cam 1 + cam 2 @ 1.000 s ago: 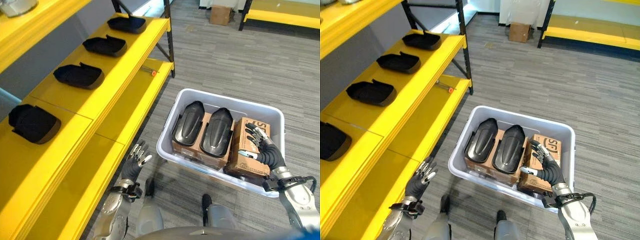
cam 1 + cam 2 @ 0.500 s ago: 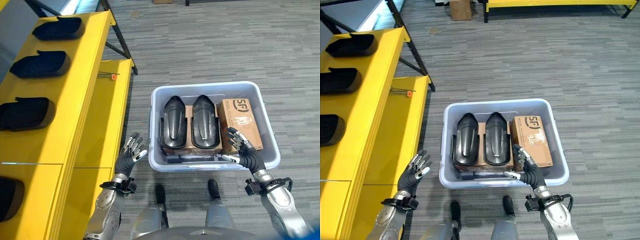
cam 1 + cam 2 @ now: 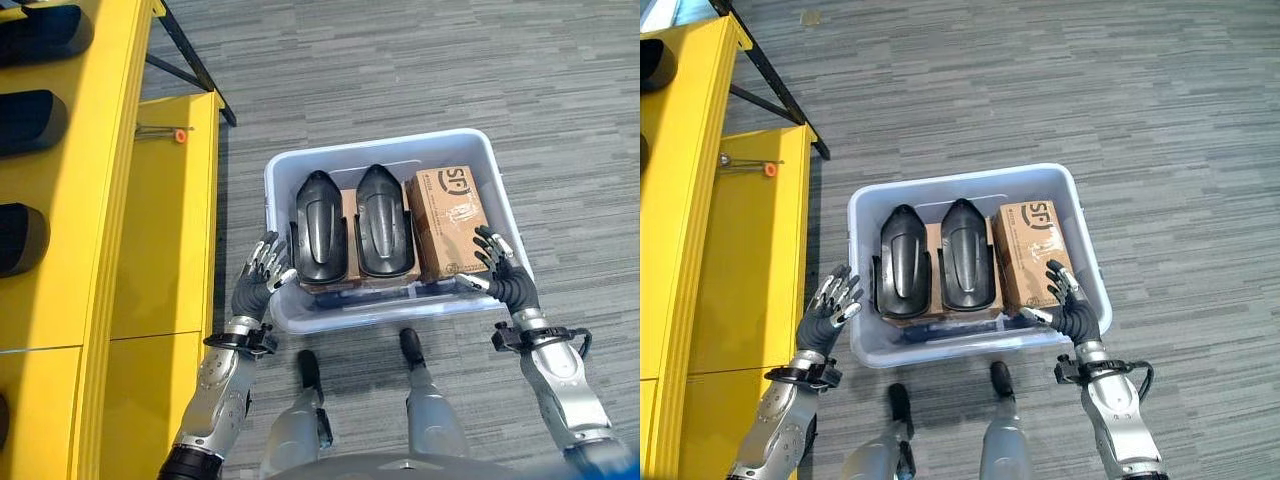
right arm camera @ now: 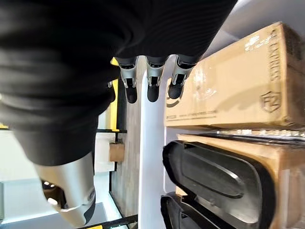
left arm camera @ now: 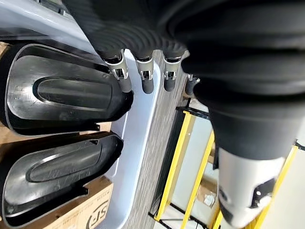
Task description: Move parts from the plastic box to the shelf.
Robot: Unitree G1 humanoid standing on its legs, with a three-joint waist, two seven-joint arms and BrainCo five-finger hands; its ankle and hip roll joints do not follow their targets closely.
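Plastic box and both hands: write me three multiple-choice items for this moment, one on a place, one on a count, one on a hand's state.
1. Where does the cardboard box lie in the plastic box?
A. On the robot's right
B. On its left
C. Between the parts

2. How many black parts lie in the plastic box?
A. One
B. Two
C. Four

3. What is the left hand doing?
A. Clamped on a part
B. Open beside the box's outer wall
C. Resting on the shelf

Key: 1 A, it lies right of both parts, by the right hand. 2 B, two lie side by side. 3 B, its fingers are spread and hold nothing.
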